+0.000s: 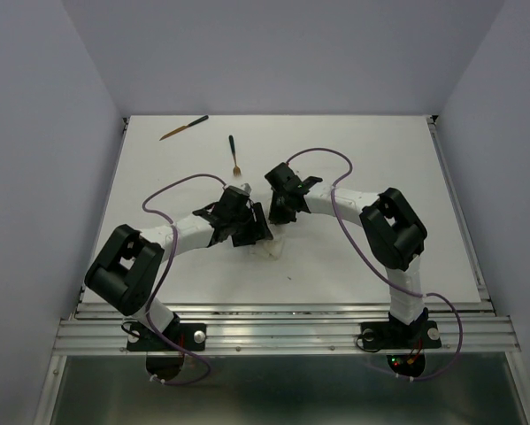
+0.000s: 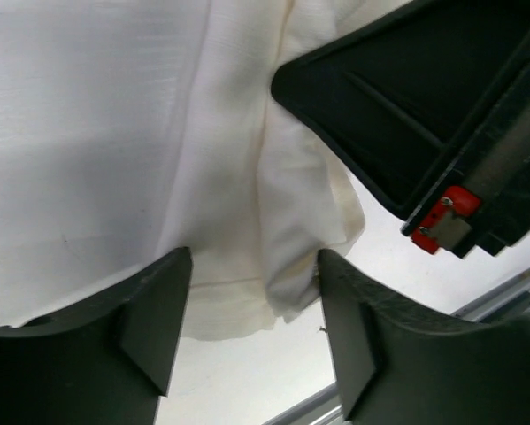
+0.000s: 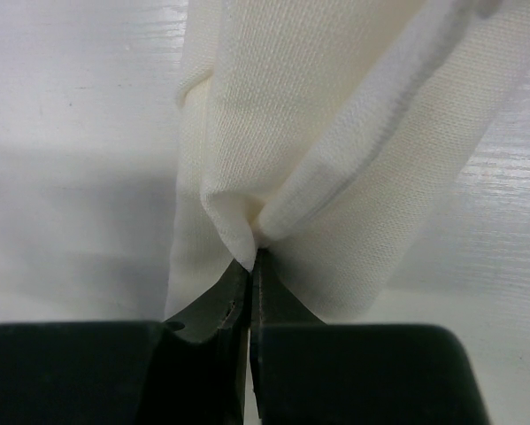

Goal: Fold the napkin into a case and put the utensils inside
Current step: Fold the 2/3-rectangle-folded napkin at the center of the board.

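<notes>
The napkin (image 3: 335, 133) is bunched in long folds at the middle of the bench (image 1: 397, 168), mostly hidden under my arms from above. My right fingers (image 3: 234, 305) are pinched tight on one fold's tip. My left fingers (image 2: 163, 301) stand apart astride its loose lower edge, clamping nothing. Only the top view shows the fork (image 1: 234, 156) and a second utensil (image 1: 183, 128), far left. Open bench lies to the right.
</notes>
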Available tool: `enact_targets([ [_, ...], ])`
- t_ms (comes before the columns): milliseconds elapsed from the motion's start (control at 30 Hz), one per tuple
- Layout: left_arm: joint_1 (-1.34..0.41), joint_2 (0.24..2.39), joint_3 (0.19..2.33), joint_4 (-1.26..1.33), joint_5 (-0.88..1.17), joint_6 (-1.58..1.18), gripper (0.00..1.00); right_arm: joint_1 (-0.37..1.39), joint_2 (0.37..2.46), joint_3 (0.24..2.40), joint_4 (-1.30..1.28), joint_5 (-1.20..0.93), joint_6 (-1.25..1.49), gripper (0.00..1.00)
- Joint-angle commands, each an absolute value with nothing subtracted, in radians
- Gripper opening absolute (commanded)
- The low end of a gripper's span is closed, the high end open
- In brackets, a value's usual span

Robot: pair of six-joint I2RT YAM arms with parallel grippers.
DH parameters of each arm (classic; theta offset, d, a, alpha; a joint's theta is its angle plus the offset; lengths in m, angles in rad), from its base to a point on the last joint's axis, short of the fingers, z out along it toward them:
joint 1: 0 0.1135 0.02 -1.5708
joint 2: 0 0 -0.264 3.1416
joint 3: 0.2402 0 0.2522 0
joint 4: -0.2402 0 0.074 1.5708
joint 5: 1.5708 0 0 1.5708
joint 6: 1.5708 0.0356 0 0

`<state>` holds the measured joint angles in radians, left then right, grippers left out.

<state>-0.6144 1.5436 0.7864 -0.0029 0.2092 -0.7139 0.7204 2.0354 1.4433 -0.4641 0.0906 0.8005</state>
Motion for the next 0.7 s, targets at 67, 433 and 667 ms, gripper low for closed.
enact_targets([
  [67,-0.617,1.523,0.810,-0.051,0.149,-0.704,0.67,0.723,2.071,1.447,-0.495,0.130,0.782,0.01],
  [433,-0.615,1.528,0.775,-0.058,0.115,-0.706,0.61,0.723,2.059,1.439,-0.497,0.137,0.778,0.01],
  [667,-0.615,1.551,0.746,-0.015,0.146,-0.707,0.31,0.723,2.040,1.437,-0.491,0.146,0.761,0.01],
])
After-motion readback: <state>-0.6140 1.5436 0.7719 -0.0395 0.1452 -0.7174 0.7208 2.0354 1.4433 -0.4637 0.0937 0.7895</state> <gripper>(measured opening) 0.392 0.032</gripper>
